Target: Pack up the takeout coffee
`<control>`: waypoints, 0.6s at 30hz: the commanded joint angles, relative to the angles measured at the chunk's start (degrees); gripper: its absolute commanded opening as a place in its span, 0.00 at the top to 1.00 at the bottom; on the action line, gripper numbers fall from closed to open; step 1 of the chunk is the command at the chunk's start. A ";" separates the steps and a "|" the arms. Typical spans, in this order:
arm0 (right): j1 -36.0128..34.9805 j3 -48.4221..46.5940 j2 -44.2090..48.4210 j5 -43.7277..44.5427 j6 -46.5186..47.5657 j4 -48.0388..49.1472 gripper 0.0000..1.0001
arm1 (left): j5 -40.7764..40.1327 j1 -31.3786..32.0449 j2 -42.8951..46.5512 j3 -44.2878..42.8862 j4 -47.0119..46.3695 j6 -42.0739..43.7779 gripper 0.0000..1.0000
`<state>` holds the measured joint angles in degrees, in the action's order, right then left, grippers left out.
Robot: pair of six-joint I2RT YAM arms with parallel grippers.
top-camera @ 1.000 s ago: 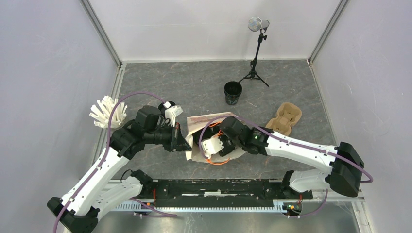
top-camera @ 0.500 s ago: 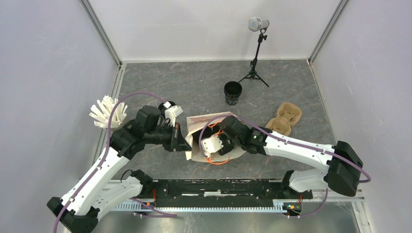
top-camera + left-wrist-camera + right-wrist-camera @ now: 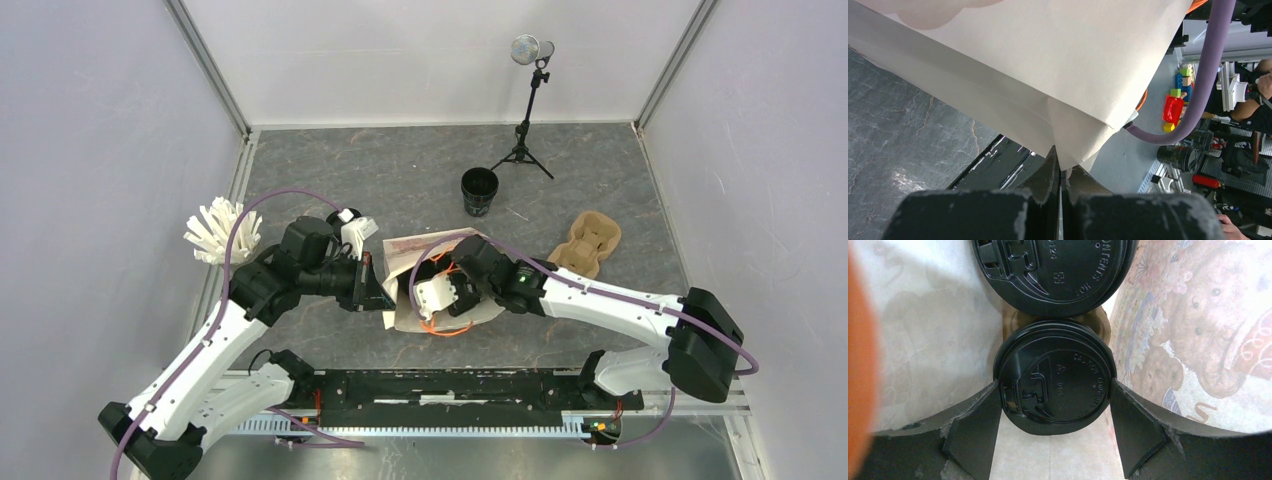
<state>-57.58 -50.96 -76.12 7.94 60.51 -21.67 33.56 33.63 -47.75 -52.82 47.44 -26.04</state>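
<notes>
Two coffees bagged, one waiting outside

The left gripper [image 3: 1060, 172] is pinching the paper bag [image 3: 1048, 60] with jaws together. The right gripper [image 3: 1055, 390] is apparently clamping a lidded cup [image 3: 1055, 372] inside, with a second cup [image 3: 1053, 265] at its 12 o'clock. A third cup [image 3: 479, 190] is waiting at the bag's 1 o'clock.

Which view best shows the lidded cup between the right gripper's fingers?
Right wrist: the lidded cup sits centre frame, the right gripper clamping its sides, a second lid just beyond, inside the paper bag. The top view shows only the gripper reaching into the bag; the left wrist sees just the bag's outside.
</notes>
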 commanded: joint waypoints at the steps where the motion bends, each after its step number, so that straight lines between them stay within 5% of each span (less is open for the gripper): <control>1: 0.99 0.25 -1.46 -0.50 0.27 0.50 0.42 | 3.36 0.28 -0.06 -1.32 -1.83 -0.33 0.98; 18: 1.28 -2.10 0.74 -0.74 0.46 -2.38 0.21 | 2.71 0.22 -0.72 -2.03 -1.83 -0.21 0.98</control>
<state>-56.88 -51.29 -76.34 7.57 60.77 -21.67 33.61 33.63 -48.49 -52.82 47.37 -26.04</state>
